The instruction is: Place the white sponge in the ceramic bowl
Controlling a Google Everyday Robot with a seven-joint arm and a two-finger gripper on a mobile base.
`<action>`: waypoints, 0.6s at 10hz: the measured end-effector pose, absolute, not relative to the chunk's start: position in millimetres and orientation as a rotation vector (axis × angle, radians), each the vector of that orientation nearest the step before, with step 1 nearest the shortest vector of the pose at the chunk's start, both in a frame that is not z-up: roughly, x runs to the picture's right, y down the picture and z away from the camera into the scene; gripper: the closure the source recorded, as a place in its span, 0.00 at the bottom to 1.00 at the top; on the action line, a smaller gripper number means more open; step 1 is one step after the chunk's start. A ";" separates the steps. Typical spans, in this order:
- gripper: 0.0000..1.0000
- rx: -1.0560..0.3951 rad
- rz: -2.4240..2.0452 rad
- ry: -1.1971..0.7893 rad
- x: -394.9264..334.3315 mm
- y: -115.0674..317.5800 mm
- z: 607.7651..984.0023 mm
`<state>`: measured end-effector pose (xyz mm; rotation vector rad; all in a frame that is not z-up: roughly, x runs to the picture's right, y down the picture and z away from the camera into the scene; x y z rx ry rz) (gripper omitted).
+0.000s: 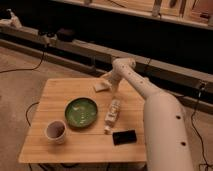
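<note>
The white sponge (101,86) lies flat on the wooden table (60,95) near its far edge, right of centre. The ceramic bowl (81,111), green inside with a darker rim, sits at the table's middle, in front of and left of the sponge, with nothing in it. My gripper (106,79) is at the end of the white arm reaching in from the right, just above and right of the sponge, close to it. I cannot tell whether it touches the sponge.
A white labelled bottle (113,114) lies on its side right of the bowl. A black flat object (124,136) lies near the front right. A pale mug (55,131) with a dark inside stands front left. Cables run on the floor behind.
</note>
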<state>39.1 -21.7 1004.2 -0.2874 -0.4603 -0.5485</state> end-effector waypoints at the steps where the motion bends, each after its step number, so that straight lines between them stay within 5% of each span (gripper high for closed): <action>1: 0.20 -0.287 -0.549 -0.462 36.6 -25.1 1007.5; 6: 0.20 -0.261 -0.563 -0.468 20.2 -36.4 1014.8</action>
